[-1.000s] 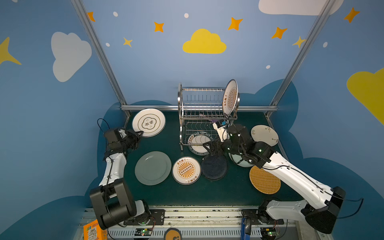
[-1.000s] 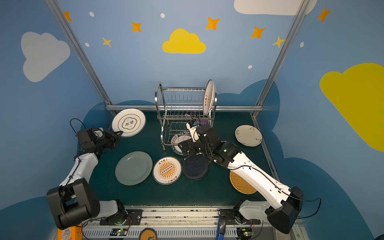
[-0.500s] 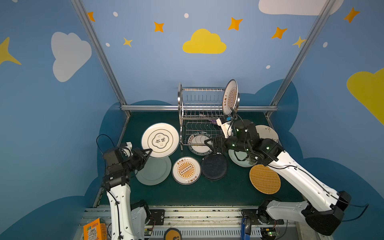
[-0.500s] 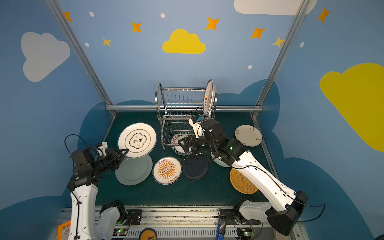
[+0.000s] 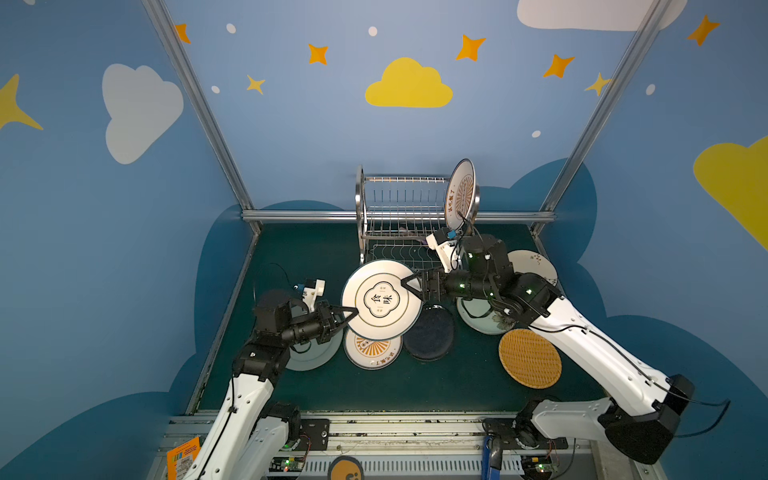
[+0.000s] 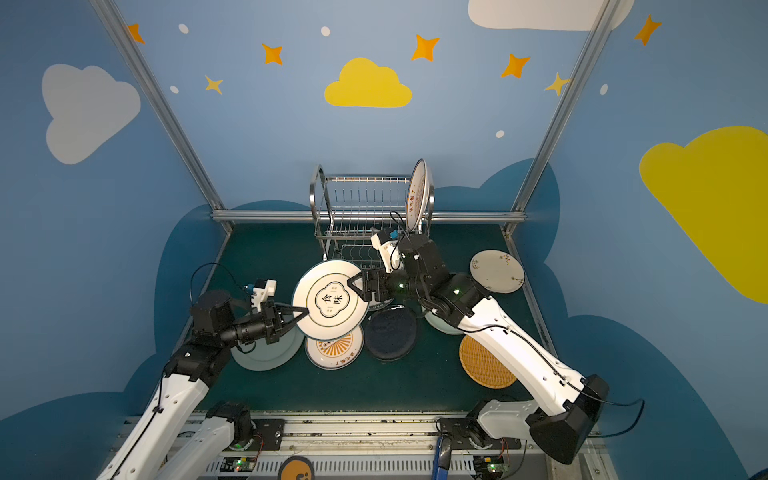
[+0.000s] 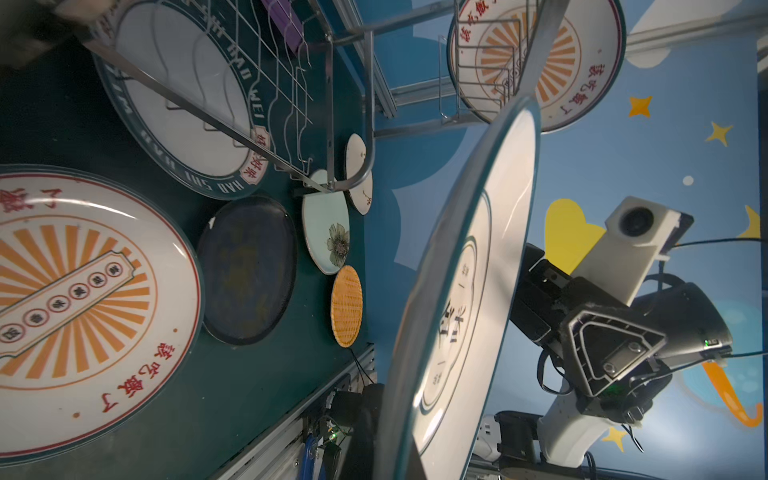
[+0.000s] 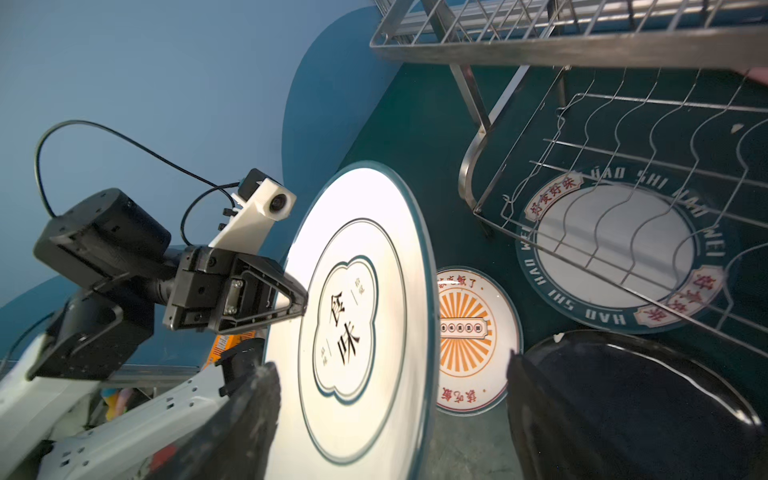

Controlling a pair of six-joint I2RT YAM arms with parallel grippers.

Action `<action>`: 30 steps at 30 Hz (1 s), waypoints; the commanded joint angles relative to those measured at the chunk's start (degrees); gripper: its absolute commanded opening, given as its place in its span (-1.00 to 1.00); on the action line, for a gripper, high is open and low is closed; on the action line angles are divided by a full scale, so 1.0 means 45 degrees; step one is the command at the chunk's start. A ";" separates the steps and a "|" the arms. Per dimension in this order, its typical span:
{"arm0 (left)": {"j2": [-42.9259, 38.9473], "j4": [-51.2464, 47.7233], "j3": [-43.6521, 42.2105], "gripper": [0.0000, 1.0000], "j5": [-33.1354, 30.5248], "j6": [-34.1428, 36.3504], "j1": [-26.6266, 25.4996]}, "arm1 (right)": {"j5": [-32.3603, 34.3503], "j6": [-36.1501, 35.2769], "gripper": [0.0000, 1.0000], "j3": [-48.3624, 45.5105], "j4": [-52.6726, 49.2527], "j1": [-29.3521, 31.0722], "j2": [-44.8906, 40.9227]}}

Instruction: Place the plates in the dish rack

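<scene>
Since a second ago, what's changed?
Left gripper, shut on the emblem plate, lifted it from the back-left of the table to the centre, before the dish rack. Right gripper barely moved; it's now at the plate's opposite rim, jaws open astride it, not clamped. Racked sunburst plate, other plates: unmoved.

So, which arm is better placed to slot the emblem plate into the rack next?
Right. The right claw sits open around the rack-side rim of the emblem plate, close beside the dish rack. The left claw grips the far rim, away from the rack, so it probably reaches worse.
</scene>
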 commanded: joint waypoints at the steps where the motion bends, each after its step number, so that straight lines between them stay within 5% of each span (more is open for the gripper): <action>1: 0.0001 0.2041 0.0077 -0.92 -0.0376 -0.0583 -0.0491 | 0.0159 0.0689 0.47 -0.0130 0.0140 0.0134 0.0089; 17: 0.1485 0.2708 0.0061 -0.92 -0.0637 0.1242 -0.0953 | 0.0166 0.3194 -1.00 -0.0993 0.1019 0.0274 -0.0637; 18: 0.1635 0.2431 0.0143 -0.80 -0.0834 0.1456 -0.0950 | 0.0735 0.3210 -1.00 -0.0847 0.0827 0.0422 -0.0677; 21: 0.1888 0.0815 0.0798 0.41 -0.1684 0.2246 -0.0927 | 0.2987 0.2864 -1.00 -0.0361 0.0367 0.0939 -0.0852; 23: 0.1623 -0.0406 0.1255 0.87 -0.2395 0.2750 -0.0901 | 0.4335 0.2517 -1.00 0.0029 0.0220 0.1146 -0.0953; 27: 0.0207 -0.3352 0.1846 1.00 -0.5000 0.4250 -0.0751 | 0.7046 0.1373 -1.00 0.1643 -0.0311 0.1369 -0.0746; 30: -0.0923 -0.3765 0.1461 1.00 -0.5164 0.4464 -0.0422 | 0.8351 0.0607 -1.00 0.2886 -0.0157 0.1394 -0.0370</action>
